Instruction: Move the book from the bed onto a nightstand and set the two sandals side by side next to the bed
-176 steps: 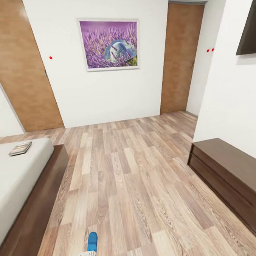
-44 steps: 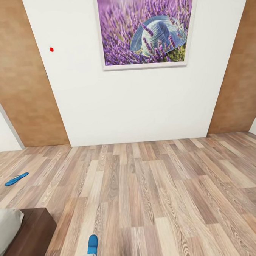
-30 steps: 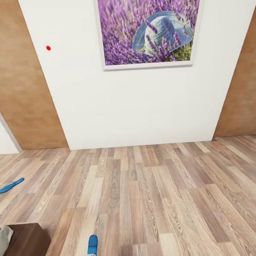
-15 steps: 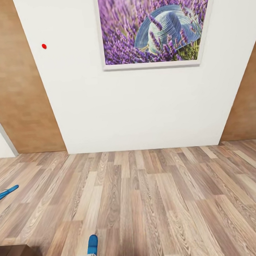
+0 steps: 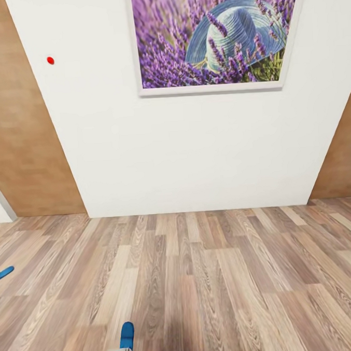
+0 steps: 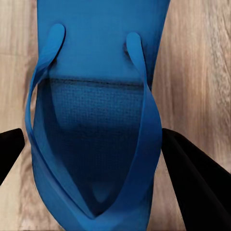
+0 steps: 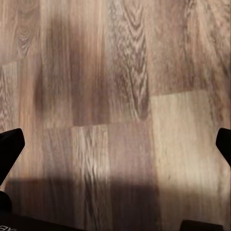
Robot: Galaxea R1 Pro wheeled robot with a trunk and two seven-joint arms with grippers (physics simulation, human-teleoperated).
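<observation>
Left wrist view: bright blue sandal (image 6: 96,120), straps up, gripped between the left gripper's (image 6: 94,159) dark fingers (image 6: 192,178); second sandal (image 5: 3,273) far left in head view, cut off. Right gripper (image 7: 115,149) spread wide over floor (image 7: 120,96).

Camera moved nearer wall (image 5: 195,153); bed gone from view; floor sandal (image 5: 4,272) slid to left edge
</observation>
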